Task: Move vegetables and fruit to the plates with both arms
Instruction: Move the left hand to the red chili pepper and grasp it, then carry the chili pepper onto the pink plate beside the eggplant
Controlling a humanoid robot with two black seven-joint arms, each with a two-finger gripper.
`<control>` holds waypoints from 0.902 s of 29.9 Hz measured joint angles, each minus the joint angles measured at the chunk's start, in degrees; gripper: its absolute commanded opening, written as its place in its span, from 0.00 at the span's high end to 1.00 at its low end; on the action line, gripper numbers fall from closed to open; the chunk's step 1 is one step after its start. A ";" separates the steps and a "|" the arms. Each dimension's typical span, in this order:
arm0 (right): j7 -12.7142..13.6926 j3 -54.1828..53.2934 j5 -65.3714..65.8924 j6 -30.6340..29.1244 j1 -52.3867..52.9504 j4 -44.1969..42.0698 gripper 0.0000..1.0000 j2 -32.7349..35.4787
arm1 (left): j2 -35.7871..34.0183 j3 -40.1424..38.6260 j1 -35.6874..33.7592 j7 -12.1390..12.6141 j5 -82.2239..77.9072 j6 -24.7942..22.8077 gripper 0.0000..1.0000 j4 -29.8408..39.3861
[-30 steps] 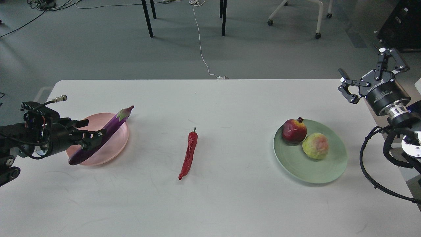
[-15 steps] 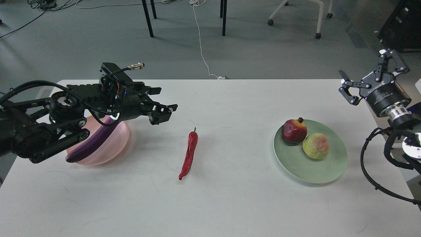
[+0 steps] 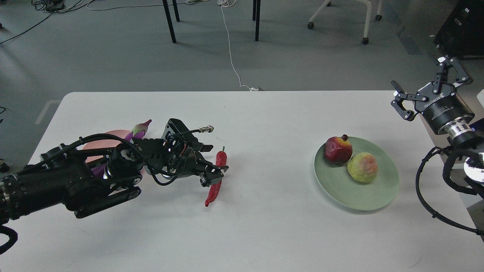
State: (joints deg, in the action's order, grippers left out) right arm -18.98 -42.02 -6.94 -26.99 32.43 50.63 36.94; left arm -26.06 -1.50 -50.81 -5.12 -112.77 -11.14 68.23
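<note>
The red chili pepper (image 3: 214,189) lies on the white table (image 3: 264,234). My left gripper (image 3: 216,161) is open at the chili's upper half, one finger on each side of it. The purple eggplant (image 3: 140,129) lies across the pink plate (image 3: 109,135); my left arm hides most of both. The dark red fruit (image 3: 337,149) and the yellow-green fruit (image 3: 362,167) sit side by side on the green plate (image 3: 378,198). My right gripper (image 3: 429,81) is open and empty, raised beyond the table's right edge.
Black table legs (image 3: 170,20), a white cable (image 3: 230,49) and a wheeled chair base (image 3: 338,15) are on the grey floor behind the table. A dark cabinet (image 3: 463,26) stands at the far right.
My left arm has swung from the pink plate to the right and down to the chili, with the eggplant left on the plate. The right arm has barely moved.
</note>
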 measured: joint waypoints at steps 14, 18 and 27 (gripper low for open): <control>0.00 0.16 0.26 -0.06 0.07 -0.02 0.01 -0.23 | 1.74 -0.88 2.29 1.84 0.17 -0.08 0.20 0.34; 0.00 0.27 0.40 -0.08 0.06 -0.08 0.01 -0.13 | 2.13 -0.88 2.67 1.86 0.10 -0.07 0.28 0.25; 0.00 0.35 0.53 -0.08 0.03 -0.11 0.01 -0.14 | 2.27 -0.88 3.40 1.86 0.09 0.00 0.78 0.24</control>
State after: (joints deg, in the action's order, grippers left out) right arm -18.98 -41.66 -6.42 -27.07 32.46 50.52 36.79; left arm -23.79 -2.38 -47.41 -3.26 -112.68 -11.14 68.47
